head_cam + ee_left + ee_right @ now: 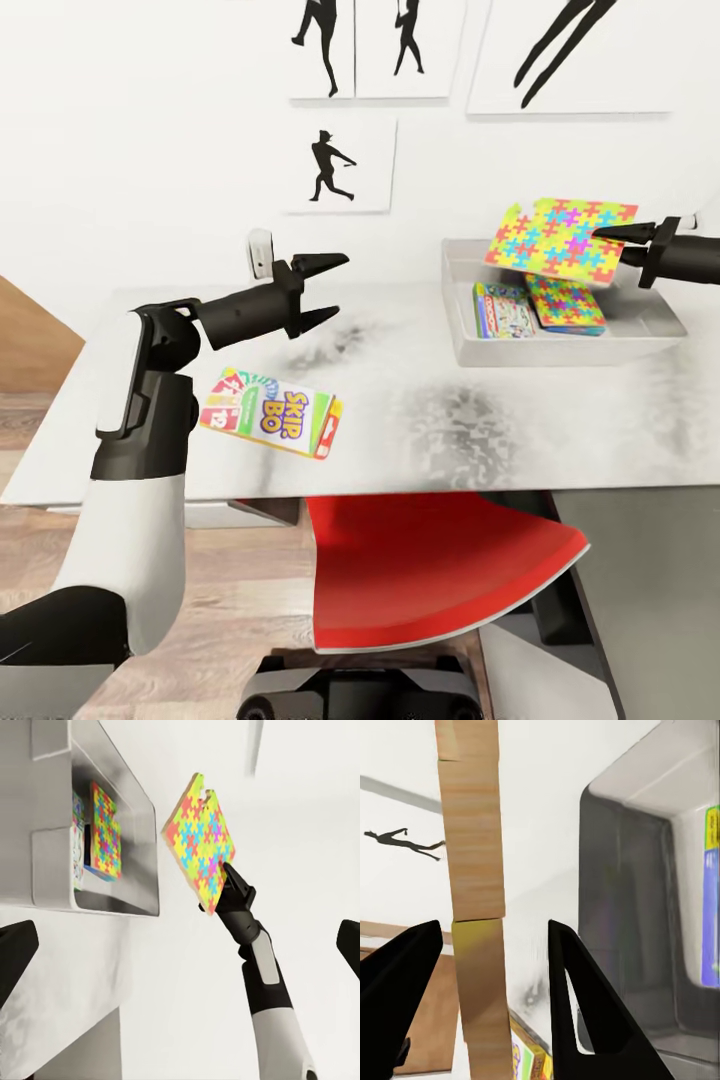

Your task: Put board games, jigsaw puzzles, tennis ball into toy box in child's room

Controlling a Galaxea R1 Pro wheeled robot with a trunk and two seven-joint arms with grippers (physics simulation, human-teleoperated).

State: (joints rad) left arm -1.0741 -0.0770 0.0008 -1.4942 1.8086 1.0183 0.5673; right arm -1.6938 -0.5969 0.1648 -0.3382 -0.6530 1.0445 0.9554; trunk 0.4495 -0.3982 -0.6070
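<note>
1. Currently the thin multicoloured jigsaw puzzle square (558, 240) hangs tilted above the shallow pale grey toy box (470, 345) on the table (450, 410), held by one edge only.
2. Risk: an edge grip on a thin flat sheet looks insecure; it could swing or slip and land on the box wall or outside it if released before it is over the bin's middle.
3. Risk: a second bright puzzle square (567, 304) and a printed game box (504, 310) already lie in the bin, so the sheet may settle propped against them.
4. Right pincer (600, 238): clamped on the puzzle's edge, arm reaching level from the right.
5. Left pincer (328, 291): fingers apart, empty, held above the table.
6. White-green-red SKIP BO box (272, 411) lies near the table's front edge, not yet binned.
</note>
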